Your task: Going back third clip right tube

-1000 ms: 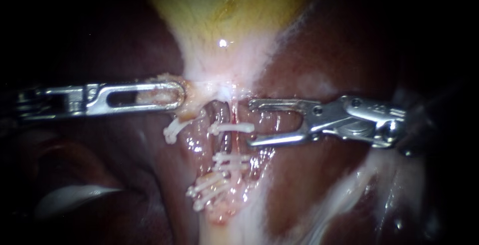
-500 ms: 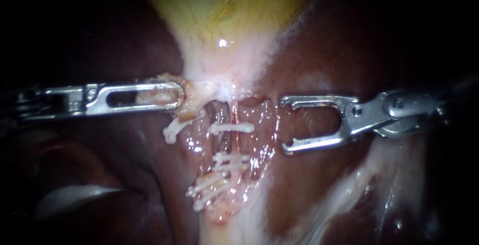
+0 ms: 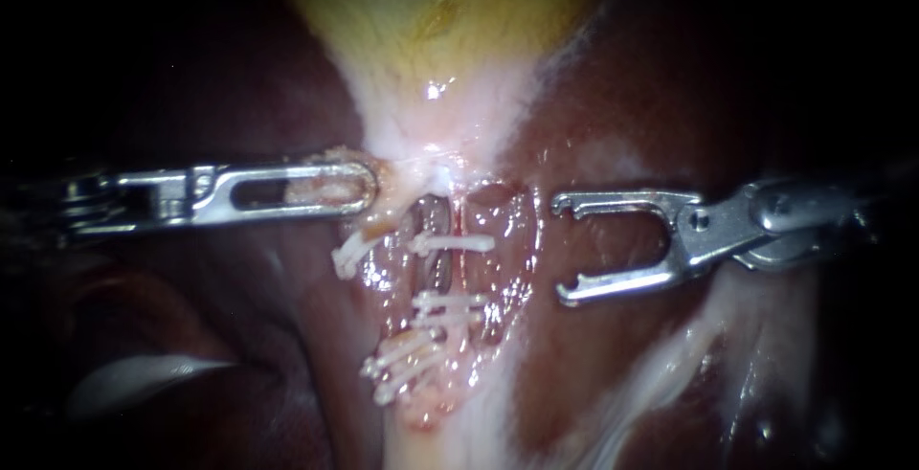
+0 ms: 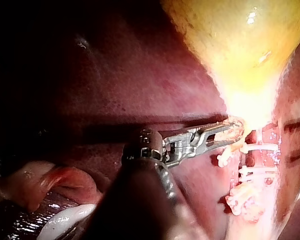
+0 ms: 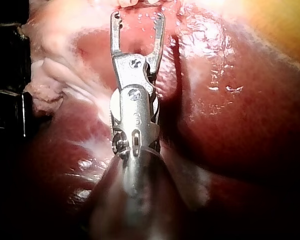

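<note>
Right tube: between the instruments, below the gallbladder, carrying three white clips. Soft, slick, likely easy to tear; better held by nearby tissue, never by the clips. Right instrument gaping, empty, near it, not touching. Left instrument clamped on tissue at gallbladder neck.

Polished glossy metal: left instrument, right instrument. Matt white plastic: clips, centre of frame. Wet, smooth, glistening: liver. Smooth with moist sheen: gallbladder, upper centre. Fibrous, rougher, wet: pale tissue beneath it.
</note>
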Motion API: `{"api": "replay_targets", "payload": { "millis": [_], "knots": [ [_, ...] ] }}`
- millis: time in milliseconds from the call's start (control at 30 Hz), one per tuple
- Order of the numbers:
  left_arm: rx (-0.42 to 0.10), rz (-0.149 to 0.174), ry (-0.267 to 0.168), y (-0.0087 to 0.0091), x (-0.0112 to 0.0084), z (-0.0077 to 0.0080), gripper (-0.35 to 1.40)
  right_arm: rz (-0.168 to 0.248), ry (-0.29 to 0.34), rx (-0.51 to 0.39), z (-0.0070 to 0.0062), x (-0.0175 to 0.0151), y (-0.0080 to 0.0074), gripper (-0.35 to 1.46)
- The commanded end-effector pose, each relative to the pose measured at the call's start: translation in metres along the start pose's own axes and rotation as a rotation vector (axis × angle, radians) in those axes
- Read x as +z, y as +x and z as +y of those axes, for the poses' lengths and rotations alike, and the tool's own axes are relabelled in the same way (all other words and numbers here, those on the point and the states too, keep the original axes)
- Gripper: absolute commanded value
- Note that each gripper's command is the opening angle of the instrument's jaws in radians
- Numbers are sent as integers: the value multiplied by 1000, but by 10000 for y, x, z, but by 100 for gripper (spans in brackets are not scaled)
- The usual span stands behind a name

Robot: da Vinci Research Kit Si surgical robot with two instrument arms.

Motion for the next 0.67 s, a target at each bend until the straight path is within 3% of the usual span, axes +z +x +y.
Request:
{"api": "replay_targets", "payload": {
  "millis": [33, 333, 667],
  "knots": [
    [1, 0, -1, 1, 5, 2, -35, 3, -1, 0, 0, 0, 0, 50],
    [1, -3, 0, 3, 30, 3, -35, 9, -2, 2, 0, -2, 3, 50],
    [2, 2, 1, 4, 32, 2, -35, 10, -2, 4, 0, -2, 6, 50]
  ]
}}
